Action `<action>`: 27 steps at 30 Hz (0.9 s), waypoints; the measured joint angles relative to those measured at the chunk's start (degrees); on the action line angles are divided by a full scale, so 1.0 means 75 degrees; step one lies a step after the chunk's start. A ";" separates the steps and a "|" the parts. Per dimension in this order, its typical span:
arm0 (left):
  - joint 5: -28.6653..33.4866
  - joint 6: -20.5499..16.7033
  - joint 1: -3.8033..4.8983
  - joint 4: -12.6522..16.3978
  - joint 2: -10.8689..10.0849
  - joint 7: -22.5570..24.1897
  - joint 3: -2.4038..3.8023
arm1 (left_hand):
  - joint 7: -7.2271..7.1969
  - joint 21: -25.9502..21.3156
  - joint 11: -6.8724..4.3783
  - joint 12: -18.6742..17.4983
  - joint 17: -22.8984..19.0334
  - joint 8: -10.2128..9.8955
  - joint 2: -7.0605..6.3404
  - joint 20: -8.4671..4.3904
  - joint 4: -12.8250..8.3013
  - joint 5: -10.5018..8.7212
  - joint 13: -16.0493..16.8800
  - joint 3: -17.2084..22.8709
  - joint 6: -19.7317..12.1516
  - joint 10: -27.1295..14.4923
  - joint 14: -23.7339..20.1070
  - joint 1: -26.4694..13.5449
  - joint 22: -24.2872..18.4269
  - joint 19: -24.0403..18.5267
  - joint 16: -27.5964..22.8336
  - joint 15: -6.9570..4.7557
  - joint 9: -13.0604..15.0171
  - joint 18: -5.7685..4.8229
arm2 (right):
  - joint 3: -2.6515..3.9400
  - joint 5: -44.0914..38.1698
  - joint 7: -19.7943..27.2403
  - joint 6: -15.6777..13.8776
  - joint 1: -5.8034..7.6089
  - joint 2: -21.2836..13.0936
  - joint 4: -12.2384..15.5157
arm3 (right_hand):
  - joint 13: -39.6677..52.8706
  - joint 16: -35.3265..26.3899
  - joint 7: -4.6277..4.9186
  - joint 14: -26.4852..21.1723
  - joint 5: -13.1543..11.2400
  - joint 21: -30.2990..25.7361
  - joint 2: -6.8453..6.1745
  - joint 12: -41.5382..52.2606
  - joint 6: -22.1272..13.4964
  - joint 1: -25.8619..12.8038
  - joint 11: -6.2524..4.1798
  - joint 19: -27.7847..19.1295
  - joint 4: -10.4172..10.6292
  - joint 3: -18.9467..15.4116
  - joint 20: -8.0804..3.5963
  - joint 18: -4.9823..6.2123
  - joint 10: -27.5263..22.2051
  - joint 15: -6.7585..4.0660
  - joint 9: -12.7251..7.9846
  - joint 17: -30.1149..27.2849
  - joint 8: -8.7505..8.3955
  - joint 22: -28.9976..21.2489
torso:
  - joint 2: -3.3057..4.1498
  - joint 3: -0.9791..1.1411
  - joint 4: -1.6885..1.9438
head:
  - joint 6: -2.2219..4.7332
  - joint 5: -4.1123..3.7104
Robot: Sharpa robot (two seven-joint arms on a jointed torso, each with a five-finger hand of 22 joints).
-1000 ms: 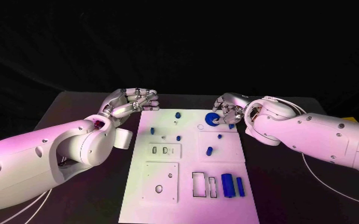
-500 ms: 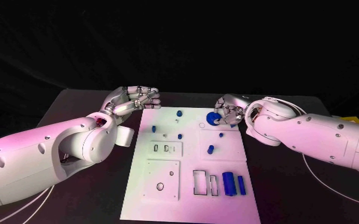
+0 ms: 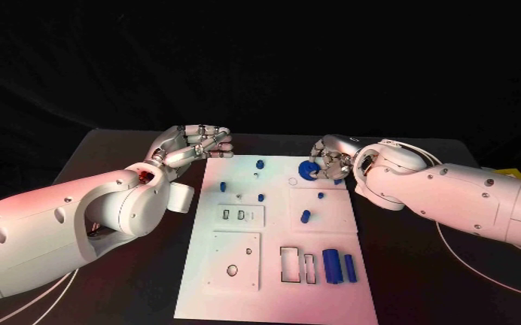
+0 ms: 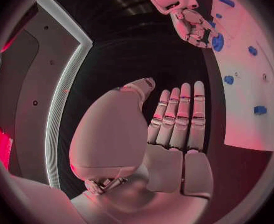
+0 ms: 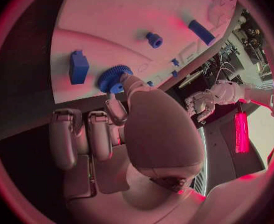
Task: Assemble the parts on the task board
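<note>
1. Head view: the right robot hand [image 3: 331,161] is at the far right corner of the white rectangular task board [image 3: 277,280], fingers closed round a round blue toothed gear part [image 3: 309,170].
2. Right wrist view: the thumb and a finger [image 5: 116,109] of the right robot hand pinch the gear's rim [image 5: 114,77]. A blue block part [image 5: 78,66] lies just beside it on the board.
3. The left robot hand [image 3: 196,144] hovers over the black desk [image 3: 108,152] just off the board's far left corner. In the left wrist view its fingers [image 4: 181,115] are extended and lie side by side, holding nothing.
4. Step in hand, as judged: grasping the gear, as part of fitting it to the board.
5. Next move depends on how far the gear has got. Whether it is fully seated cannot be told.
6. Two blue bar parts [image 3: 339,266] lie at the near right, apparently still to be placed.
</note>
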 measured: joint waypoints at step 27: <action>0.0001 0.0022 0.0000 -0.0022 -0.0001 -0.0011 0.0000 | 0.0000 0.0000 0.0000 0.0000 -0.0002 0.0000 0.0000 0.0000 0.0000 0.0000 -0.0001 0.0000 0.0000 0.0000 0.0000 0.0000 0.0001 0.0000 0.0000 0.0000 -0.0003 0.0000 | -0.0026 -0.1004 -0.0251 -0.1511 -0.0068 0.0060 0.1087 | 0.0530 0.0059 -0.0030 0.0000 0.0176 0.0242 -0.0099 0.0404 0.0249 -0.0210 -0.0098 0.0027 -0.0015 0.0492 -0.0085 -0.0124 0.0366 -0.0056 -0.0065 -0.0002 -0.0032 0.0004 | -0.0002 0.0001 -0.0009 | 0.0064 0.0004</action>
